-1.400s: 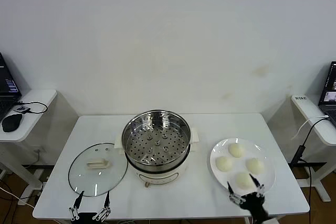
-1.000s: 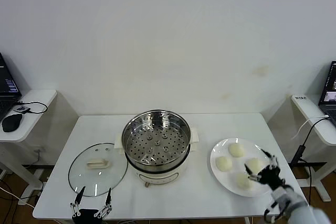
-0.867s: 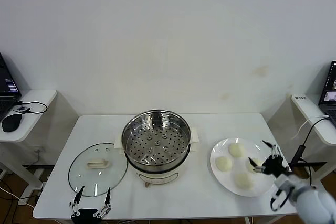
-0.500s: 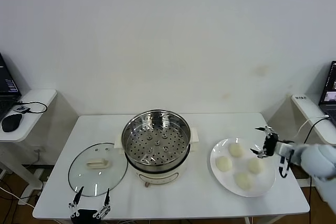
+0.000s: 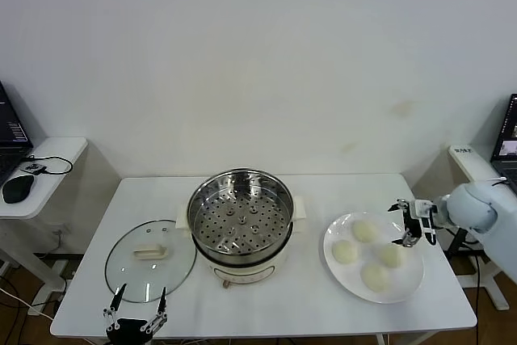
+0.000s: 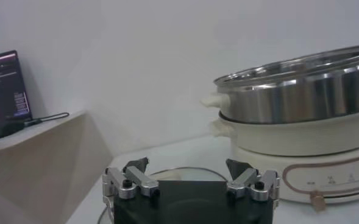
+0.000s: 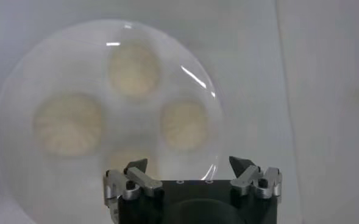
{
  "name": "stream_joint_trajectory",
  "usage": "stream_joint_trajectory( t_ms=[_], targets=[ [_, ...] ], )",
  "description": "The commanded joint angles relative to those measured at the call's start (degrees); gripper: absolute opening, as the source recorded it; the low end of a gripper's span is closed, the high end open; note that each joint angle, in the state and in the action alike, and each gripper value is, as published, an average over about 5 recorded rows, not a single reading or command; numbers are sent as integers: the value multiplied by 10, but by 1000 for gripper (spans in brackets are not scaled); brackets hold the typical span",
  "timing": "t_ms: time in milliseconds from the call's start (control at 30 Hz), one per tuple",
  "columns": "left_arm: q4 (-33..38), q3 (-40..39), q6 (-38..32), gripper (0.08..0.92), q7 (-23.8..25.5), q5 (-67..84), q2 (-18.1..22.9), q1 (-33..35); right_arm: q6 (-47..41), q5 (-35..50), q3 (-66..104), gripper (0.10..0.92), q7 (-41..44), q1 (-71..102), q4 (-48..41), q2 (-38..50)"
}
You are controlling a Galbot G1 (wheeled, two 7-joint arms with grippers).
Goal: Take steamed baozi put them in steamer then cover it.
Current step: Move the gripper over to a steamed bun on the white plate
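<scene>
Cream-white, soft-looking steamed baozi [image 5: 364, 231], four of them on the white plate [image 5: 334, 264] at the worktop's [image 5: 315, 305] right side; likely light and squashy, so pinch each gently across its rounded sides, not hard from the top (dough could dent or stick). Right end effector [image 5: 411, 222] hovers over the plate's far-right edge, fingers spread wide, holding nothing. Steamer [image 5: 241, 224] sits mid-worktop, perforated tray bare. Glass cover [image 5: 150, 260] lies flat left of it; probably heavier, slippery and breakable, best taken by its centre handle. Left end effector [image 5: 134, 324] waits spread wide at the near edge
</scene>
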State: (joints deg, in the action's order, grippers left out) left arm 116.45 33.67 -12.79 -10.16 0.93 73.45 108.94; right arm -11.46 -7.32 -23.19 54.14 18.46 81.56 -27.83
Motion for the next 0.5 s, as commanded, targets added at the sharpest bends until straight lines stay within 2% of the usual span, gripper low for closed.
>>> stream_joint_trajectory(
  t_ms=[33,333,500],
  targets=[
    [0,4,0,823,0,-1,-1,0,-10,7,-156,823,31,-130,-78,-49],
    [0,17,-2,823,0,-1,-2,5,-19,4,-194,823,31,-152,-129,-128],
    [-2,21,-2,823,0,-1,-3,6,-33,-8,-198,823,34,-146,-139,-142]
  ],
)
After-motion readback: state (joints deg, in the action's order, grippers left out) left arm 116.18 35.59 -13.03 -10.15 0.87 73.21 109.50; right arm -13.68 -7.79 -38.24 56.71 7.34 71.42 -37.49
